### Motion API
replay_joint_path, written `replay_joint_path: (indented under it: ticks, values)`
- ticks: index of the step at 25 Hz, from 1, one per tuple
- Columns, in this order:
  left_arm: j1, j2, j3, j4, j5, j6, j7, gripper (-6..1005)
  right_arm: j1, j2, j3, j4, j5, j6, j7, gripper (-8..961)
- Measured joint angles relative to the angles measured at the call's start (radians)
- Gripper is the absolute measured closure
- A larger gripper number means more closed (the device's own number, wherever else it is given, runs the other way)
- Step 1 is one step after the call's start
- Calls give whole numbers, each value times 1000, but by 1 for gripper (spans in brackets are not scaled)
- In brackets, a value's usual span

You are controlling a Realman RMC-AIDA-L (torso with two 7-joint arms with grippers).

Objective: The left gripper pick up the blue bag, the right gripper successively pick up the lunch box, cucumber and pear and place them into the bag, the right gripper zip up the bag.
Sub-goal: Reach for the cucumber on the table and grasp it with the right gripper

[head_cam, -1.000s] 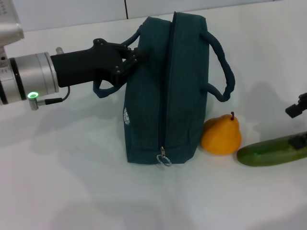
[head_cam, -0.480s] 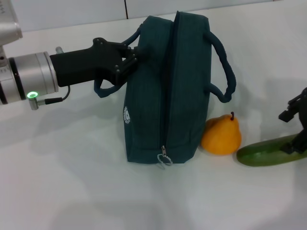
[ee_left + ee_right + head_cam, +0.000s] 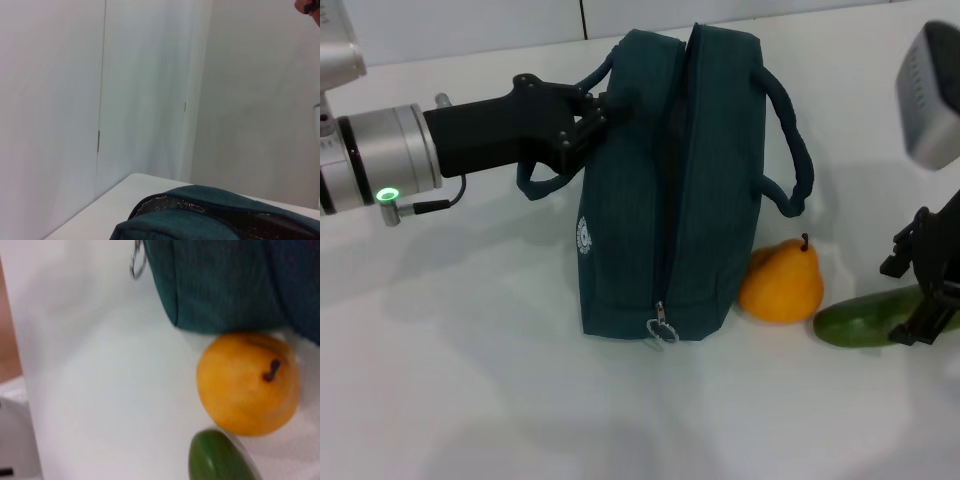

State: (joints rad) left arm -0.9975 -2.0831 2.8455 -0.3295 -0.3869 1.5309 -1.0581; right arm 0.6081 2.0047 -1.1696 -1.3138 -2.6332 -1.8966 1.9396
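Head view overlooks; right wrist nears the same pear (image 3: pixel 781 282)

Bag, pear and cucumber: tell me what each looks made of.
The bag looks like woven teal fabric, matte, with a fine ribbed weave, soft rolled handles and a metal ring on its zipper. The pear has a smooth, evenly yellow-orange skin with a dark stem; real or plastic replica, I cannot tell. The cucumber is smooth, slightly glossy dark green, with the same doubt.

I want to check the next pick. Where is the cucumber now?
In the head view the cucumber lies on the table at the robot's right, just beyond the pear, with the right end effector over its outer end.
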Motion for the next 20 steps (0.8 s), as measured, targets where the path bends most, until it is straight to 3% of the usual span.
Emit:
replay_joint_path:
  ticks: [6, 20]
  values:
    - [6, 0, 0, 1, 0, 2, 3, 891, 19, 5, -99, 30, -62, 57, 43, 79]
    - [28, -1, 0, 1, -25, 2, 16, 888, 39, 9, -213, 79, -87, 99, 64, 79]
